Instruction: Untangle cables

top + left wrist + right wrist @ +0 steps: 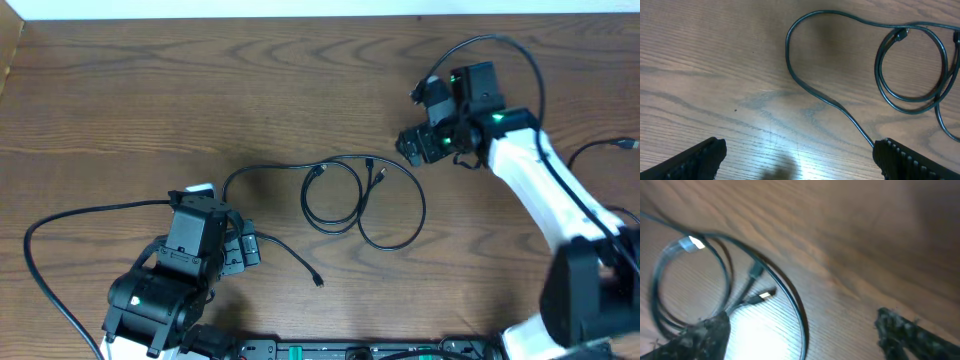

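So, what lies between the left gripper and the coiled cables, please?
Only bare table, crossed by one loose cable strand, seen in the left wrist view.

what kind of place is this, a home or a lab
Most likely a robotics lab bench: a left arm and right arm over a wood-grain table, thin black cables laid out.

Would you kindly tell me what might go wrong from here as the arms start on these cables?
The cables lie in overlapping loops, so pulling one strand may drag or tighten the others. One strand passes right at the edge of the left gripper, by one of its open fingers, so closing might miss it. The right wrist view is blurred, so the right gripper may be aimed poorly.
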Robot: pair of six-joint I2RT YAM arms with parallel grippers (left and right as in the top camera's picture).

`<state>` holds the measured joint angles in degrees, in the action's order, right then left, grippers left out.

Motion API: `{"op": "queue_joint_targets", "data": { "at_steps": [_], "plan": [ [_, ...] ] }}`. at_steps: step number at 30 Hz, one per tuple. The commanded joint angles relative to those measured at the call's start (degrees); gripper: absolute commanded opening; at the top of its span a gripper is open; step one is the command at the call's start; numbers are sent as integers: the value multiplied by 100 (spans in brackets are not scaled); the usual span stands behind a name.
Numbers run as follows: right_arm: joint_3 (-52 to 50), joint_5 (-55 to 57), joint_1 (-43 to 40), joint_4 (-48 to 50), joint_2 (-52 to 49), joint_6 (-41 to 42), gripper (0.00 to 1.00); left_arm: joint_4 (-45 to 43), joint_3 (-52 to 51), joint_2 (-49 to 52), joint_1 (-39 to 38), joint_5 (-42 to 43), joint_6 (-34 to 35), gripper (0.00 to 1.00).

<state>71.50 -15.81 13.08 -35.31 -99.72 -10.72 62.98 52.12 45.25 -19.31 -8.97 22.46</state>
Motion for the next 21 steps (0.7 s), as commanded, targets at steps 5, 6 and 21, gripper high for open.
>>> {"op": "queue_joint_targets", "data": {
  "at_steps": [5, 6, 21],
  "plan": [
    [-7, -131, 57, -24, -907, -1003, 74, 22, 98, 2, 0, -52, -35, 98],
    [-7, -219, 66, -24, -1001, -1113, 72, 22, 98, 2, -2, -52, -35, 98],
    [-7, 70, 409, 131, -1504, -2173, 64, 22, 98, 2, -2, -52, -35, 98]
  ]
}}
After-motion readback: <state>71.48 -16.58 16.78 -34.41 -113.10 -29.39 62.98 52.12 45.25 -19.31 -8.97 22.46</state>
